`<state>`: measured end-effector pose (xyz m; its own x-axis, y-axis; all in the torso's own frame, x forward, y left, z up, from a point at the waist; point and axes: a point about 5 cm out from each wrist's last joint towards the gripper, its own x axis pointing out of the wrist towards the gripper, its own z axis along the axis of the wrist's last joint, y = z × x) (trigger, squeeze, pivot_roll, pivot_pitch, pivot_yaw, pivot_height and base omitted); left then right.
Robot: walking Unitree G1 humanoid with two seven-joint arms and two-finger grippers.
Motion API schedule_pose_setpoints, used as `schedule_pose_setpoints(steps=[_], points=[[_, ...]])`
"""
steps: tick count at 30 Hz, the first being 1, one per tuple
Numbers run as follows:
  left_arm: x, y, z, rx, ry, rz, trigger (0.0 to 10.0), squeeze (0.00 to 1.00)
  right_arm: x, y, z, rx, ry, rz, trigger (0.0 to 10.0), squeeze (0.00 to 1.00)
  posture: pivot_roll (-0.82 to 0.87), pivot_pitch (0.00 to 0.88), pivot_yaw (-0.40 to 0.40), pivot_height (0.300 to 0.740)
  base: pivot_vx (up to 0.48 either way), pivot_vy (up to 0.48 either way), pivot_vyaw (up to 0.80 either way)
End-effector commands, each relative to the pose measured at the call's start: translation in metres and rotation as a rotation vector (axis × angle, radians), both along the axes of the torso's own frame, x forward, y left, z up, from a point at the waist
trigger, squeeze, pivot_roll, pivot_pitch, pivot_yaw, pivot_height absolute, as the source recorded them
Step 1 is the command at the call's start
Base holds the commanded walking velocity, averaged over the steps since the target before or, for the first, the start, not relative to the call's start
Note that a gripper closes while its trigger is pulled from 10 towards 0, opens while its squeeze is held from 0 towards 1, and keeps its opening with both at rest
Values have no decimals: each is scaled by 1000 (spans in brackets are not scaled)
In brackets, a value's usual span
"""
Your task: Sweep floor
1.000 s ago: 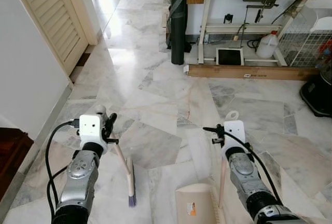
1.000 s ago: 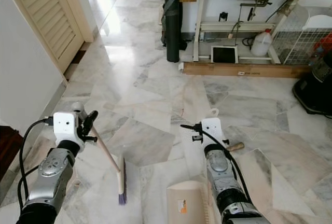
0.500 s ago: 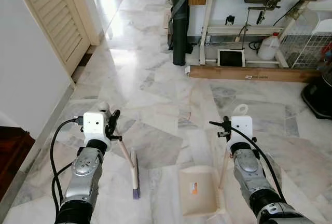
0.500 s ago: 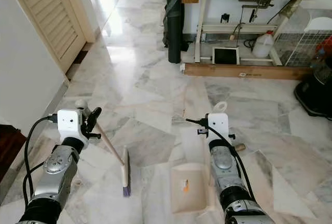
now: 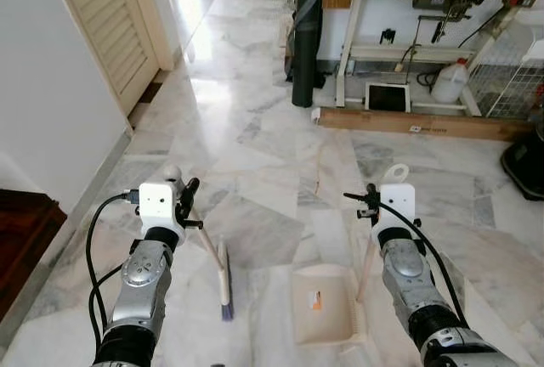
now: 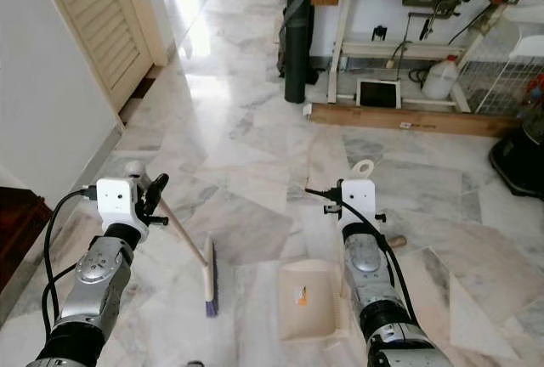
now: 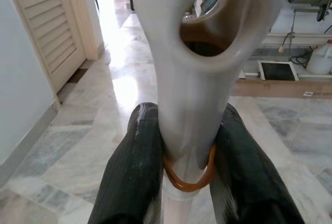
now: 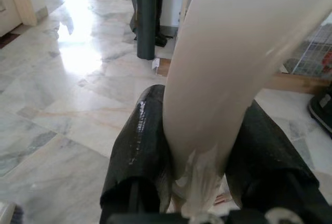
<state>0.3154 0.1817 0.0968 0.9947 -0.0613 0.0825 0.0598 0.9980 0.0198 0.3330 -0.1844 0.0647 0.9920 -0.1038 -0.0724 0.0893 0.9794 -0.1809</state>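
Since one second ago the dustpan (image 5: 323, 303) slid forward on the floor (image 5: 255, 155), and the broom (image 5: 219, 272) stayed just beside it. Left gripper (image 7: 189, 151) jaws hold the broom handle, right gripper (image 8: 202, 146) jaws hold the dustpan handle. If either tilted handle slips in the jaws, I think the dirt could miss the pan.

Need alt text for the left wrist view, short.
The left gripper has its jaws shut on the broom handle, white with a hanging hole at its end and an orange rubber band around it. Behind: marble floor and a louvred door.

Scene is bright and unevenly lit. Daylight enters from the far left, producing glare on the marble floor (image 5: 204, 61). Wrist views blur at close range.
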Motion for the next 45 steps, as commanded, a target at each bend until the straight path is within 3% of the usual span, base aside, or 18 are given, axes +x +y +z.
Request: schedule_pose_setpoints(steps=[1, 10, 19, 29, 32, 39, 45], points=[[1, 3, 6, -2, -36, 6, 10000, 0, 4, 3, 7, 4, -33, 7, 10000, 0, 119, 0, 34, 740, -292, 0, 0], [2, 3, 5, -4, -32, 8, 10000, 0, 4, 2, 7, -8, -31, 5, 10000, 0, 119, 0, 33, 740, -307, 0, 0], [2, 3, 3, 6, -24, 14, 10000, 0, 4, 1, 7, -24, -34, -1, 10000, 0, 121, 0, 34, 740, 0, 0, 0], [1, 0, -1, 4, -2, -11, 10000, 0, 5, -1, 14, -118, -71, -3, 10000, 0, 113, 0, 35, 740, 0, 0, 0], [2, -2, -3, 1, 7, -30, 10000, 0, 6, -8, 10, -216, -12, -43, 10000, 0, 111, 0, 32, 740, 0, 0, 0], [3, -5, -5, 2, 26, -55, 10000, 0, 0, -10, -9, -224, 127, -52, 10000, 0, 106, 0, 34, 740, 0, 0, 0], [3, -6, -7, 2, 40, -71, 10000, 0, -4, -7, -16, -214, 170, -36, 10000, 0, 100, 0, 35, 740, 0, 0, 0]])
